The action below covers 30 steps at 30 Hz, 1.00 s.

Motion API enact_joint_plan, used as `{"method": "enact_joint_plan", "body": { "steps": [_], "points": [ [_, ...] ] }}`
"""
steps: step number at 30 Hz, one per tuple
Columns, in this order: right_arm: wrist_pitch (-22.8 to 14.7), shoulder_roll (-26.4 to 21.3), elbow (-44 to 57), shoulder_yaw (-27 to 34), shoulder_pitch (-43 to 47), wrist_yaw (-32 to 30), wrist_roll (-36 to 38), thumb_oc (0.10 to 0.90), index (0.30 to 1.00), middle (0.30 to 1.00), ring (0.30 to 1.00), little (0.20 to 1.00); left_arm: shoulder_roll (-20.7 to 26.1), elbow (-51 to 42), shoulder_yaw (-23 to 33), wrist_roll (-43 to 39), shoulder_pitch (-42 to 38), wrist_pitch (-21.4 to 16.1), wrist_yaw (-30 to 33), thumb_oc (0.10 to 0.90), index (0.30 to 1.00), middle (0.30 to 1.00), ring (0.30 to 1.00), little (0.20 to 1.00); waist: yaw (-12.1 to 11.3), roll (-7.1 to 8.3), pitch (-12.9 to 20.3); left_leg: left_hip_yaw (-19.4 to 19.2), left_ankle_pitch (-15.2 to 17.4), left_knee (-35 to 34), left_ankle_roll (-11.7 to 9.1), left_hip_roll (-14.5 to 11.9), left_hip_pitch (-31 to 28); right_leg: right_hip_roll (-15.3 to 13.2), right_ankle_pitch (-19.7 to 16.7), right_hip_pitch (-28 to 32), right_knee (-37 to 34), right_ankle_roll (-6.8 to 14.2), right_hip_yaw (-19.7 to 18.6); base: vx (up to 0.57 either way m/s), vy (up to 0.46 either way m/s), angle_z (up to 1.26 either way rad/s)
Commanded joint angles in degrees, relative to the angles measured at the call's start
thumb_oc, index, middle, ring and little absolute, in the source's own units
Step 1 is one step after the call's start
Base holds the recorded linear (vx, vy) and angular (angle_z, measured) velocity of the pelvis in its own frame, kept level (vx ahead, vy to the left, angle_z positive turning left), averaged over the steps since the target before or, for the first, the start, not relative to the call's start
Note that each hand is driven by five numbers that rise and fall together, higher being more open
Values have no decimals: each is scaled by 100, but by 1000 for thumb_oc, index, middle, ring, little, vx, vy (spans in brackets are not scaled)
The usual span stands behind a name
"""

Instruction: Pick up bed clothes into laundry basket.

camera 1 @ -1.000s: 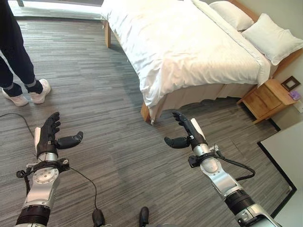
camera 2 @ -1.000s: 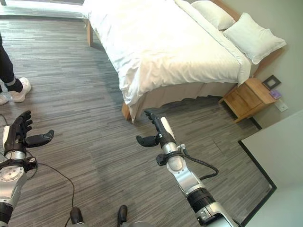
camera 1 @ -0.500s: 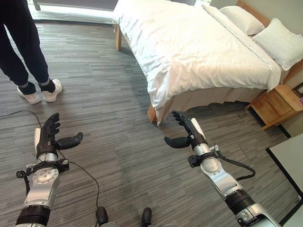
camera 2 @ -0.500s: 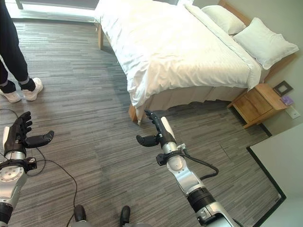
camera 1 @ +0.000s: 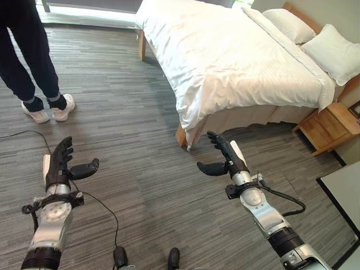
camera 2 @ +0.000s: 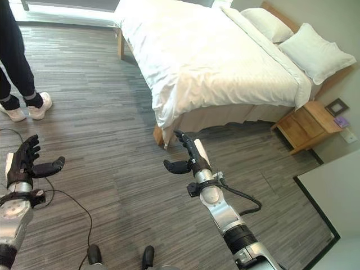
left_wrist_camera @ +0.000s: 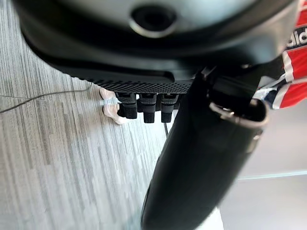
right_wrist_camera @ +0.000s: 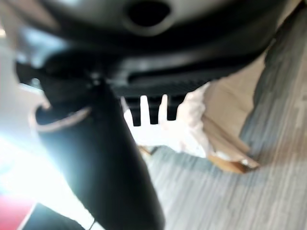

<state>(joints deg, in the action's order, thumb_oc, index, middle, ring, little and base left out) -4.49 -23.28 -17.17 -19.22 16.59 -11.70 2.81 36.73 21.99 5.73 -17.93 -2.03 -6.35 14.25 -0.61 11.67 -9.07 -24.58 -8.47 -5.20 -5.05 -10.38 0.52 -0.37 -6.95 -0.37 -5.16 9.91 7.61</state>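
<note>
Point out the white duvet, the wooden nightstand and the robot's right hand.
white duvet (camera 1: 236,62), left eye view, middle of its top surface.
wooden nightstand (camera 1: 329,126), left eye view, its top.
right hand (camera 1: 224,160), left eye view, its palm; fingers straight.

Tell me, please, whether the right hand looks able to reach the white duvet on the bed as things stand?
Probably not yet: the right hand hangs open over bare floor, short of the white duvet, whose corner droops just ahead. Nothing blocks the way.

The right hand (right_wrist_camera: 144,72) is seen with straight fingers (right_wrist_camera: 152,109), white bedding (right_wrist_camera: 194,124) beyond, above grey floor (right_wrist_camera: 240,201).
</note>
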Motion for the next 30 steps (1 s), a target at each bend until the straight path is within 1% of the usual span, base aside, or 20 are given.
{"method": "enact_joint_plan", "body": {
  "steps": [1, 25, 30],
  "points": [
    [-453, -155, 252, 338, 367, -282, -12, 800, 900, 900, 900, 900, 329, -154, 11, 163, -474, -483, 19, 800, 900, 900, 900, 900, -27, -129, 412, -106, 986, 20, -357, 35, -436, -339, 416, -127, 129, 509, 77, 0, 0, 0],
    [-405, -178, 353, 460, 141, -243, -151, 800, 900, 900, 900, 900, 120, -422, 64, 231, -193, -453, -40, 800, 900, 900, 900, 900, 1, -101, 429, -201, 1078, 20, -390, -19, -615, -334, 436, -105, 178, 509, 74, 11, 0, 0],
    [-407, -179, 394, 492, 77, -243, -170, 800, 900, 900, 900, 900, 77, -481, 84, 254, -140, -454, -44, 800, 900, 900, 900, 900, 7, -122, 445, -224, 1095, 20, -392, -14, -646, -338, 446, -85, 191, 509, 68, 6, 2, 0]
  ]
}}
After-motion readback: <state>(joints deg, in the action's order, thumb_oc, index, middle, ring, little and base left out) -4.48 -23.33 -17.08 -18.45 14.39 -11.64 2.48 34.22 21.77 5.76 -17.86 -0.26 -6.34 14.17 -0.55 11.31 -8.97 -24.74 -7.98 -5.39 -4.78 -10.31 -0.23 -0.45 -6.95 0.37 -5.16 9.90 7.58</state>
